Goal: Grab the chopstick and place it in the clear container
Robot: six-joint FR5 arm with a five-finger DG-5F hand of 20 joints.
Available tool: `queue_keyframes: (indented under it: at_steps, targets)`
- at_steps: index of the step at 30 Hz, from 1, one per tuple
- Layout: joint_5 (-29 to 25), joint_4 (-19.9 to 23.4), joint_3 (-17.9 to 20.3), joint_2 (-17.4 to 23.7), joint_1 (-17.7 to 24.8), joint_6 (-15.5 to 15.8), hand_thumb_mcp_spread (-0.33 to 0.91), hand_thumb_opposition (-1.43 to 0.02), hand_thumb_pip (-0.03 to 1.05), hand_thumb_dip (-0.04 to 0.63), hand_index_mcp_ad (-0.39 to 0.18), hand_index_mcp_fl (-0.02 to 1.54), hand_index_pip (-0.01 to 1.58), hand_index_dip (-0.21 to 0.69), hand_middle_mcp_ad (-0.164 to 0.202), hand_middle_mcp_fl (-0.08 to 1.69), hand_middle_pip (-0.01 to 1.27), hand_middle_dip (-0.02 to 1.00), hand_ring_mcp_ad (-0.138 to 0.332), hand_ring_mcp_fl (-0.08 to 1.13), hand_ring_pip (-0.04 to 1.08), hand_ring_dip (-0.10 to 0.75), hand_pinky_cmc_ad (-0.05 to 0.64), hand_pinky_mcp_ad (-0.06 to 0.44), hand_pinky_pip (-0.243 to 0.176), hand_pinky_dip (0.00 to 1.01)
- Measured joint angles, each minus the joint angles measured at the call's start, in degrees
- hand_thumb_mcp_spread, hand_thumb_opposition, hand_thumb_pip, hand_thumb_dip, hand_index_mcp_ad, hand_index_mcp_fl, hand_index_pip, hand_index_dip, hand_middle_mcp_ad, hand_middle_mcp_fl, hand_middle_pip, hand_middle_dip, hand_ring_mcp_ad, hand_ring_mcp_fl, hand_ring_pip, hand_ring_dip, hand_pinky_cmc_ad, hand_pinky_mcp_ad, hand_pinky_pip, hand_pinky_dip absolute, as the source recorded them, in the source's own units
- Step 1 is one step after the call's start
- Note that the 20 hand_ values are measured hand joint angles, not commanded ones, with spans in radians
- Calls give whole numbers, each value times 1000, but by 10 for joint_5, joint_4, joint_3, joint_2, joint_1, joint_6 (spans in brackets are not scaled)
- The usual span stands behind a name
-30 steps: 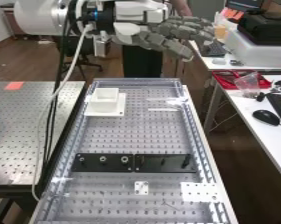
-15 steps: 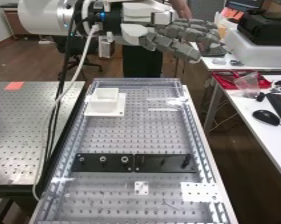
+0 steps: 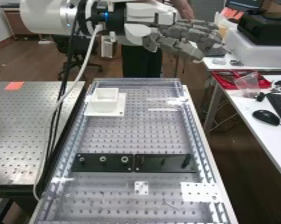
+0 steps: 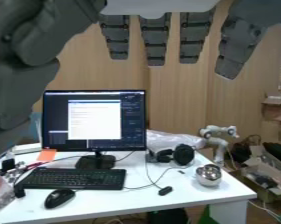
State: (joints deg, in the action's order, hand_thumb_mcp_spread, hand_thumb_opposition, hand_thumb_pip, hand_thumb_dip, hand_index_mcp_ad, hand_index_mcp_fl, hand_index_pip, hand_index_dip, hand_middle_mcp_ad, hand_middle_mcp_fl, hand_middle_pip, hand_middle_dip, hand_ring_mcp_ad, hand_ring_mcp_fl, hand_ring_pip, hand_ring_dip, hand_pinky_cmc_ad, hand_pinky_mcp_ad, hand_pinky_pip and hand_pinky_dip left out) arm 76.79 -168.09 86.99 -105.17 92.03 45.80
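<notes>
Along a perforated tabletop, near part first: white perforated plate toward the right edge, smaller white plate around the middle; next, two black plates end to end, crossing from near the left edge to near the right edge, with round metal fittings on the left one; toward the far left corner, small white box, upright on a flat white base; toward the far right corner, thin pale strip lying crosswise, too faint to tell whether it is the chopstick; past the right edge and well apart, white desk with black mouse; beyond the far edge, toward its right corner and raised above it, hand open, fingers loosely extended and spread; in the wrist view, fingers straight and apart; farther off there, keyboard, metal bowl, headphones and monitor; behind them, wooden panelling.
</notes>
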Motion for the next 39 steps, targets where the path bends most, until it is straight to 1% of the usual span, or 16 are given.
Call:
queue_keyframes:
  at_steps: [3, 6, 7, 9, 12, 14, 16, 17, 21, 23, 26, 28, 29, 31, 35, 39]
  targets:
    - [-8, 1, 0, 1, 0, 2, 45, -728, 557, -12, -65, 37, 54, 148, 117, 24, 106, 185, 176, 17, 87, 79, 476, 358, -108, 176]
    - [4, 1, 1, 3, -1, 1, 45, -728, 557, -12, -65, 37, 54, 148, 113, 24, 106, 185, 175, 17, 87, 79, 476, 354, -108, 176]
    - [9, 0, 1, 3, -1, 0, 45, -728, 557, -16, -79, 37, 54, 148, 110, 24, 106, 185, 173, 17, 87, 79, 476, 354, -105, 176]
    - [9, -5, 1, 4, -3, -6, 45, -728, 557, -16, -79, 37, 54, 148, 110, 23, 106, 185, 173, 17, 87, 79, 476, 358, -108, 176]
    - [4, -13, 1, 4, -8, -24, 40, -730, 557, -12, -70, 37, 54, 148, 113, 21, 106, 185, 176, 17, 87, 79, 476, 358, -108, 176]
    - [12, -20, 1, 5, -14, -36, 40, -726, 555, -12, -65, 37, 54, 148, 119, 21, 106, 185, 180, 17, 87, 79, 476, 358, -108, 176]
    - [29, -24, 2, 6, -17, -42, 40, -724, 555, -12, -65, 37, 54, 152, 119, 21, 106, 185, 182, 17, 87, 79, 476, 358, -108, 176]
    - [38, -26, 3, 7, -17, -45, 47, -738, 555, -12, -77, 37, 54, 148, 108, 21, 106, 185, 176, 17, 87, 79, 476, 358, -108, 176]
    - [32, -32, 5, 12, -19, -49, 47, -738, 555, -12, -72, 37, 54, 148, 113, 21, 106, 185, 178, 17, 87, 79, 476, 358, -108, 176]
    - [29, -38, 10, 19, -20, -53, 47, -738, 555, -12, -65, 37, 54, 148, 124, 21, 106, 185, 199, 17, 89, 79, 476, 358, -108, 176]
    - [57, -47, 20, 28, -20, -60, 51, -738, 552, -12, -65, 37, 54, 148, 122, 24, 120, 185, 199, 17, 89, 79, 476, 354, -108, 176]
    - [72, -52, 26, 33, -20, -68, 51, -738, 546, -14, -79, 38, 58, 148, 113, 24, 120, 185, 195, 17, 89, 79, 476, 354, -108, 176]
    - [75, -55, 31, 37, -19, -71, 51, -738, 545, -10, -75, 38, 58, 148, 117, 24, 120, 185, 199, 17, 87, 79, 476, 354, -108, 176]
    - [77, -58, 41, 44, -16, -73, 51, -738, 545, -12, -65, 37, 58, 148, 124, 24, 120, 185, 199, 17, 87, 79, 476, 354, -105, 176]
    - [81, -56, 62, 67, -9, -72, 51, -738, 538, -12, -65, 38, 54, 148, 124, 24, 120, 185, 195, 17, 91, 79, 476, 354, -108, 176]
    - [86, -50, 73, 78, -5, -70, 51, -738, 536, -12, -70, 37, 54, 152, 119, 24, 120, 185, 195, 17, 91, 79, 476, 354, -108, 176]
